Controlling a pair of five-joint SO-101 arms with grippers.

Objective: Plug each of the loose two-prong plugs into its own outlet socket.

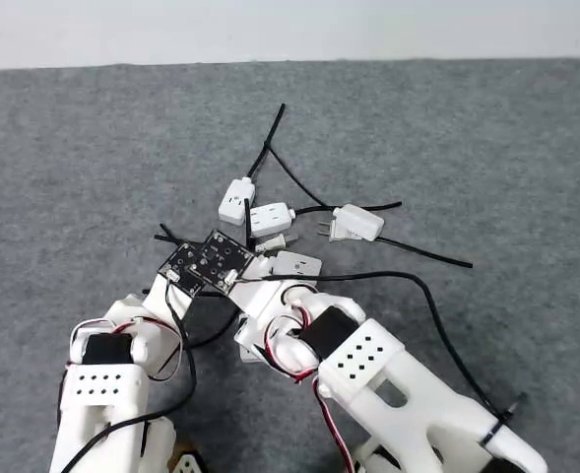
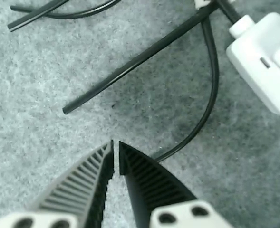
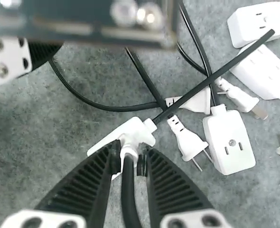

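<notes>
The held plug [image 3: 136, 133] is hanging above the grey counter [image 1: 506, 128], near the outlet socket [image 3: 227, 137] but not touching it. Its prongs are hidden. The right gripper [image 3: 129, 154] is clenching its fingers [image 3: 94, 183] on this plug's white body, and a black cord [image 3: 128, 190] is running back between them.

A loose two-prong plug [image 3: 189, 142] is lying just beside the outlet socket, between it and the held plug, with its prongs clear of any slot. A straight cord [image 3: 216, 71] is running from beside the held plug past the outlet socket's cord end, crowding that side. Beyond the outlet socket, a long outlet block [image 3: 268, 71] and a farther outlet block [image 3: 256, 21] are lying close together.

The left gripper [image 2: 116, 148] is hovering over bare carpet with its fingers [image 2: 144, 178] pressed together tip to tip, gripping nothing. A curved cord [image 2: 208, 95] is passing just beside them, and a white outlet block [image 2: 268, 61] is lying near.

In the high view, a free plug [image 1: 356, 223] is lying beyond the outlet socket with its prongs exposed. Around the cord cluster, open carpet is stretching away from the outlet socket on both sides and up to the counter's far edge, where a white wall [image 1: 290, 30] is meeting it.
</notes>
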